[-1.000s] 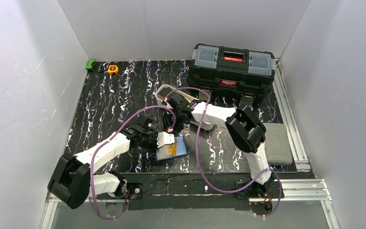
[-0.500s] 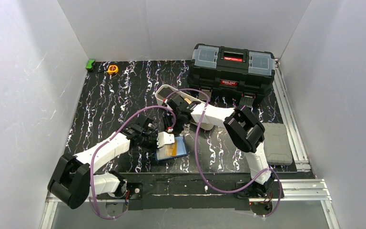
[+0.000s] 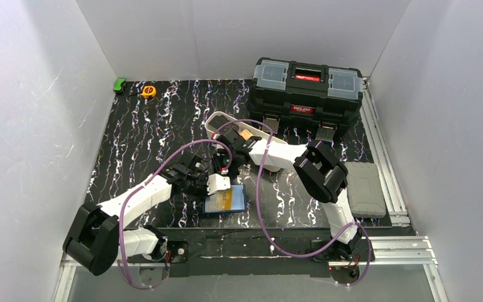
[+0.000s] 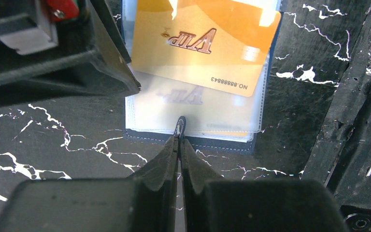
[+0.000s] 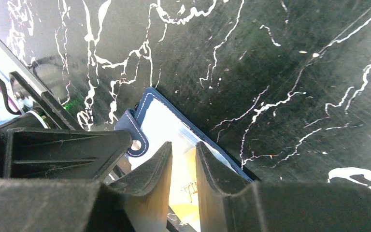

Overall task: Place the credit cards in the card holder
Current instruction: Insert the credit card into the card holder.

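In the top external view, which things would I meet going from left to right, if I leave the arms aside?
Small green object → yellow tape measure → card holder → black toolbox → grey pad.

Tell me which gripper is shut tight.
The left gripper: its fingers meet at the card holder's edge. The right gripper's fingers stand apart above the orange card.

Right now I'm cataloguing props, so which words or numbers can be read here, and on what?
"VIP": orange credit card, upside down in the left wrist view.
"NO.8888843": same card, by its edge.
"VIP", faint: under the clear sleeve of the card holder.
Red labels on the black toolbox: too small to read.
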Controlling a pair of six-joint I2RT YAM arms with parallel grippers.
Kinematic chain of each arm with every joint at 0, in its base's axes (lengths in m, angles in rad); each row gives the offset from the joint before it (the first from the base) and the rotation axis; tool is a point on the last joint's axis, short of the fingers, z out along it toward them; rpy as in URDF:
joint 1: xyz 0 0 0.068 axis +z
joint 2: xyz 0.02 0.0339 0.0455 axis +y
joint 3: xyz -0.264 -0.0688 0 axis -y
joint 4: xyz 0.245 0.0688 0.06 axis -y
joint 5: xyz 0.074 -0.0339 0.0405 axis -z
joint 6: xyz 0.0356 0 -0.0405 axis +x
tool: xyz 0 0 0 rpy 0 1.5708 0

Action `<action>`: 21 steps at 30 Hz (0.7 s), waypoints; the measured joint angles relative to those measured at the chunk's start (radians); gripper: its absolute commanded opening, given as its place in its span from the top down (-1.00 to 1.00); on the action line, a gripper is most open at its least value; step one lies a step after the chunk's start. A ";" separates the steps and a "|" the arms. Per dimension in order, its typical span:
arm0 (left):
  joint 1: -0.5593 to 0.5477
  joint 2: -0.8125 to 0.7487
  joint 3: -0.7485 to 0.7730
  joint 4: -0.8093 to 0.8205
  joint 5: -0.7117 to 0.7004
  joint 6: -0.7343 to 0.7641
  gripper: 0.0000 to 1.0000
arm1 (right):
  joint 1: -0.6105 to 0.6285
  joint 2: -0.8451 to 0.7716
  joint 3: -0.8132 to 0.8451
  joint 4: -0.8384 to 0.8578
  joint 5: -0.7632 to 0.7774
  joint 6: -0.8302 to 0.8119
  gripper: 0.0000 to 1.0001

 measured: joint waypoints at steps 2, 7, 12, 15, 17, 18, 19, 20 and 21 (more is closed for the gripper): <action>0.000 0.000 0.000 0.000 0.000 0.000 1.00 | 0.005 0.000 0.000 0.002 0.000 0.000 0.37; 0.000 0.000 0.000 0.000 0.000 0.000 1.00 | 0.004 0.000 0.003 -0.005 0.008 -0.001 0.30; 0.000 -0.003 0.000 0.000 0.000 0.000 1.00 | -0.031 -0.015 0.005 -0.024 0.027 -0.002 0.28; 0.000 -0.009 0.000 -0.001 0.000 0.000 1.00 | -0.064 -0.072 -0.041 -0.017 0.040 0.000 0.28; 0.000 -0.012 -0.002 -0.002 0.000 0.000 1.00 | -0.087 -0.142 -0.110 -0.012 0.047 0.002 0.27; 0.000 -0.012 -0.002 -0.003 0.000 0.000 1.00 | -0.093 -0.178 -0.146 -0.008 0.047 0.004 0.27; 0.000 -0.012 -0.002 -0.003 0.000 0.000 1.00 | -0.094 -0.209 -0.179 -0.004 0.045 0.006 0.28; 0.000 -0.012 -0.003 -0.003 0.000 0.000 1.00 | -0.094 -0.233 -0.208 0.005 0.039 0.008 0.28; 0.000 -0.012 -0.004 -0.003 0.000 0.000 1.00 | -0.092 -0.268 -0.257 0.018 0.025 0.013 0.27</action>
